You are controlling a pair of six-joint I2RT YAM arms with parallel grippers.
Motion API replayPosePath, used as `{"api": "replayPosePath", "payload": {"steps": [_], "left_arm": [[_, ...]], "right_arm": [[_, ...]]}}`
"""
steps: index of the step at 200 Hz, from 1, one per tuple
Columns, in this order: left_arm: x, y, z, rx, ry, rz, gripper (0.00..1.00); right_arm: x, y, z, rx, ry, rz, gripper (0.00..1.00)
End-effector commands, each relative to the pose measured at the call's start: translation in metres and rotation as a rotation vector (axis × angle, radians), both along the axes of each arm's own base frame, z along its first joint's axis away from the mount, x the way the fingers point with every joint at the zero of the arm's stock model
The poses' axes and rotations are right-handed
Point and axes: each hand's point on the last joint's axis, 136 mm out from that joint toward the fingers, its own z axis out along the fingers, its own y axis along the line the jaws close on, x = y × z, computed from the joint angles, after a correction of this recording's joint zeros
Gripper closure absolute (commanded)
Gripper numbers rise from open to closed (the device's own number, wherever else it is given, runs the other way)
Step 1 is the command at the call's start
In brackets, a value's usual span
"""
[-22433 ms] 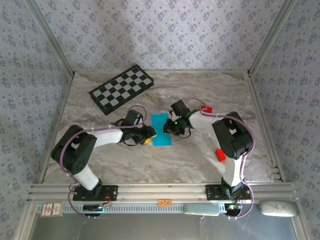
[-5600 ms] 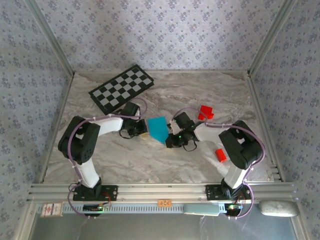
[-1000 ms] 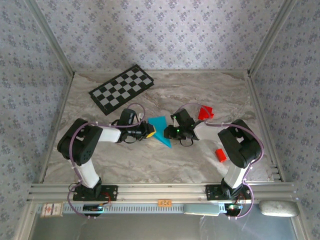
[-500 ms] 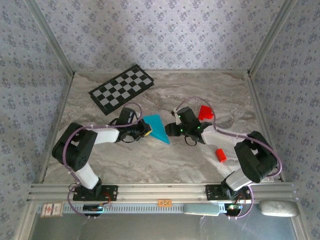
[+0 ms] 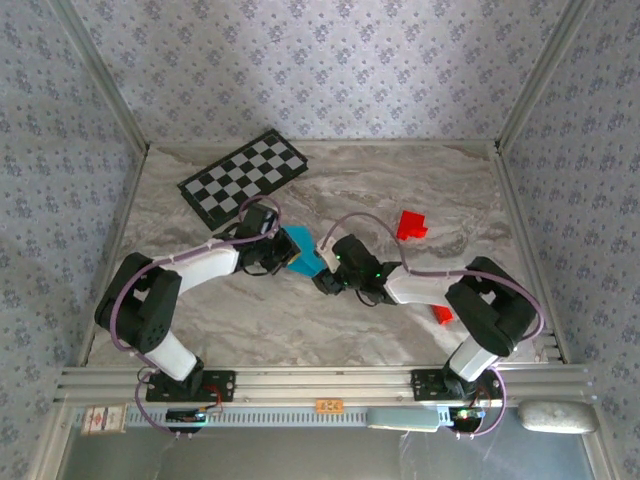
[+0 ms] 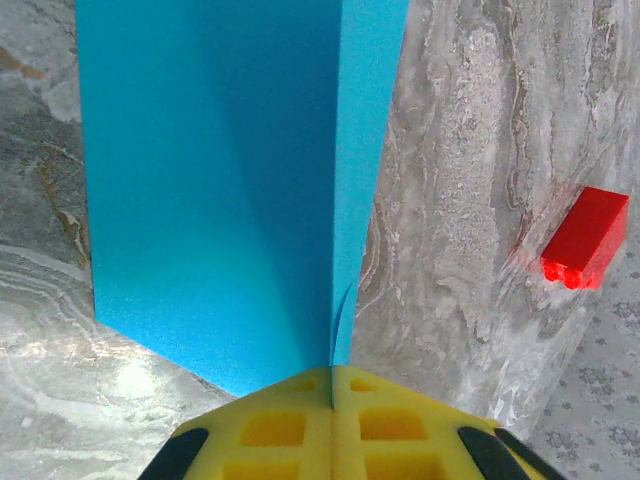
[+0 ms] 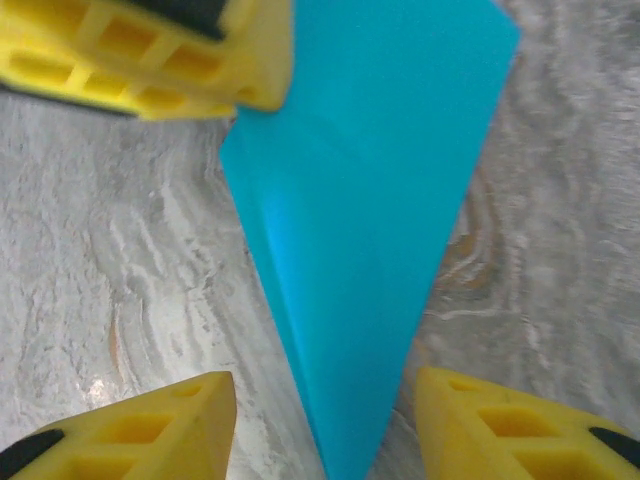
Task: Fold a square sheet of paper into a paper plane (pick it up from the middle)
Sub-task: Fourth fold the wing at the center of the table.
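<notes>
Paper plane (image 5: pixel 303 255): part-folded cyan sheet, just nearer than the checkered board's (image 5: pixel 245 178) near right corner, between the two grippers. Thin matte paper, even colour, crisp straight edges.

Left wrist view: plane (image 6: pixel 230 180) shows a broad flat face on one side of a sharp centre crease and a narrow strip on the other. The crease runs straight into the fingertips.

Right wrist view: plane (image 7: pixel 370 220) tapers from a wide end to a sharp point. Cannot tell whether the point touches the table.

Left gripper (image 5: pixel 284 257): clamped on the plane's wide end. Yellow waffle-moulded pads (image 6: pixel 285 425) pressed together, paper pinched in the seam. Same fingers (image 7: pixel 150 50) seen at the wide end from the right wrist.

Right gripper (image 5: pixel 322 272): released, jaws apart. Its yellow fingertips (image 7: pixel 190 415) stand either side of the point, with bare table between each and the paper.

Table (image 5: pixel 400 180): grey-white marbled surface, slight sheen.

Red block (image 5: pixel 411 225), glossy plastic with studs: well right of the board, apart from the paper. Second red block (image 5: pixel 441 315): nearer than the first, by the right arm.
</notes>
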Motion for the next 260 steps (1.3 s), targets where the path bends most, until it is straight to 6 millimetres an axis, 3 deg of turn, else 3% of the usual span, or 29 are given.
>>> {"api": "replayPosePath", "payload": {"steps": [1, 62, 117, 184, 218, 260], "left_arm": [[-0.003, 0.0, -0.002, 0.023, 0.049, 0.018, 0.94], [-0.006, 0.0, -0.004, 0.022, 0.068, 0.023, 0.94], [-0.006, 0.001, -0.005, 0.025, 0.076, 0.024, 0.92], [-0.007, 0.001, -0.007, 0.03, 0.08, 0.024, 0.89], [-0.003, 0.006, -0.002, 0.032, 0.065, 0.032, 0.83], [0.005, 0.026, 0.015, 0.035, -0.011, 0.077, 0.7]], "right_arm": [[0.007, 0.013, 0.002, -0.003, -0.046, 0.031, 0.53], [0.017, 0.014, -0.012, -0.04, -0.032, -0.037, 0.67], [0.017, 0.013, -0.014, -0.051, -0.035, -0.043, 0.69], [0.011, 0.013, -0.021, -0.051, -0.006, -0.028, 0.79], [0.01, 0.013, -0.021, -0.025, 0.022, -0.022, 0.83], [0.01, 0.015, -0.018, 0.071, 0.116, -0.034, 0.86]]}}
